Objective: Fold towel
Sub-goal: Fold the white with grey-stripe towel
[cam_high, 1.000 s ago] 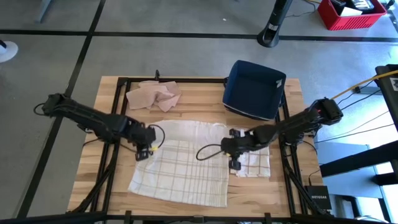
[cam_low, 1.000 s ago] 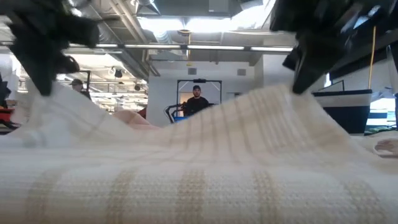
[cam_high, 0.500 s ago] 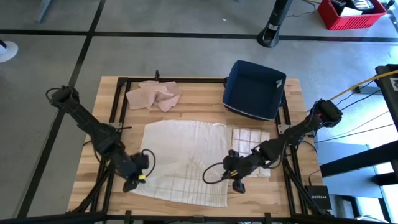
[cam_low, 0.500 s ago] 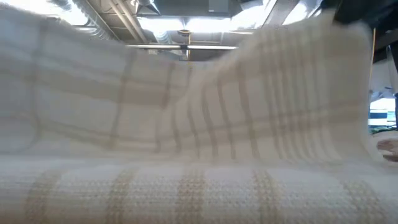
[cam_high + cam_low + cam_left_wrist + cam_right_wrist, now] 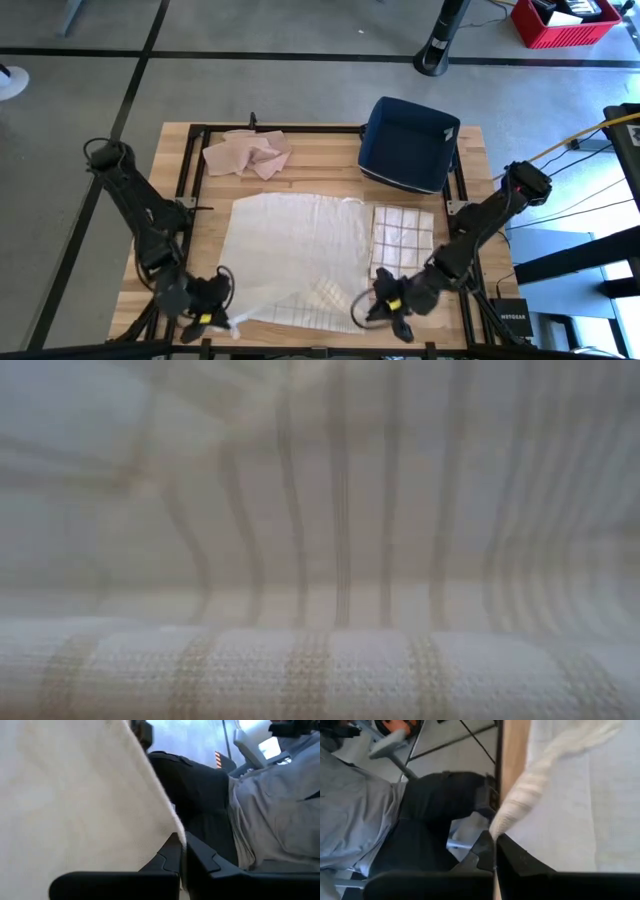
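Both sets of fingers are pinched tight on the towel (image 5: 295,250). The left gripper (image 5: 207,318) grasps one corner at the tabletop's (image 5: 320,160) near edge, and the right gripper (image 5: 393,310) grasps the other corner along that same edge. The towel lies spread over the middle of the tabletop with its held edge drawn over itself. A small folded checked cloth (image 5: 403,235) lies just beside it, a crumpled pink cloth (image 5: 247,153) and a blue bin (image 5: 408,143) sit toward the far side. A person (image 5: 355,805) in grey is seated past the near edge.
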